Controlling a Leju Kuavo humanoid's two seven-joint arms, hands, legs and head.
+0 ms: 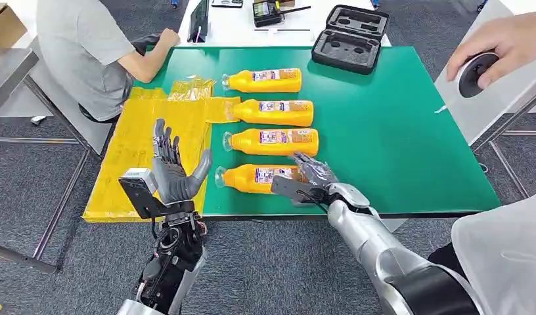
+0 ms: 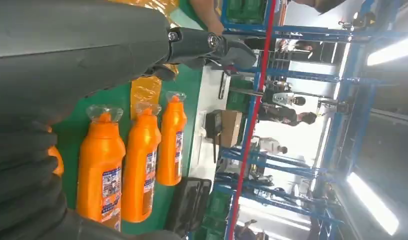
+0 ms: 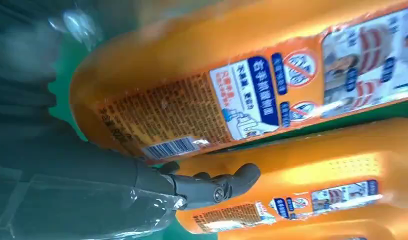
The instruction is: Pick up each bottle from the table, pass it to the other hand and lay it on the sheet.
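Note:
Several orange bottles lie side by side on the green table [image 1: 397,131], caps toward the yellow sheet [image 1: 147,144]. My right hand [image 1: 311,176] reaches over the base end of the nearest bottle [image 1: 252,178], which still lies flat. Up close, one of its fingers [image 3: 212,185] stretches out in the gap between that bottle [image 3: 217,75] and the second bottle [image 3: 317,170], and no closed grip shows. My left hand [image 1: 173,172] is raised above the sheet's near edge, fingers spread and holding nothing. Past the left hand [image 2: 67,50] lie three of the bottles [image 2: 99,165].
A black foam-lined case [image 1: 351,38] lies open at the table's far edge. A person in grey [image 1: 88,52] sits at the far left beside the sheet. Another person's hand [image 1: 508,39] holds a round device at the upper right; a white sleeve [image 1: 508,256] is at the lower right.

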